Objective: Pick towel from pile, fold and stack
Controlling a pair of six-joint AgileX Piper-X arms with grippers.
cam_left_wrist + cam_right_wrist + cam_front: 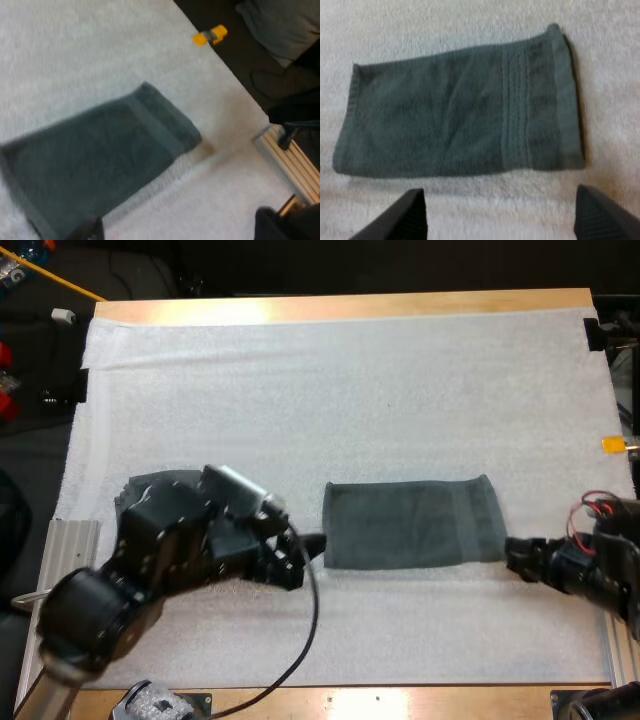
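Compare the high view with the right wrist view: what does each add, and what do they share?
High view adds: my left tool at the folded towel's left edge, and another dark towel beneath that arm. Right wrist view adds: my right tool standing open, clear of the towel, and the towel's ribbed band. Both: the folded towel flat on the white mat.

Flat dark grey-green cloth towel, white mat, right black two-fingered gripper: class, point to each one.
Flat dark grey-green towel [410,523]: high view, middle of its top face.
White mat [350,370]: high view, bare far stretch.
Right gripper [498,192]: right wrist view, midway between its open fingertips.
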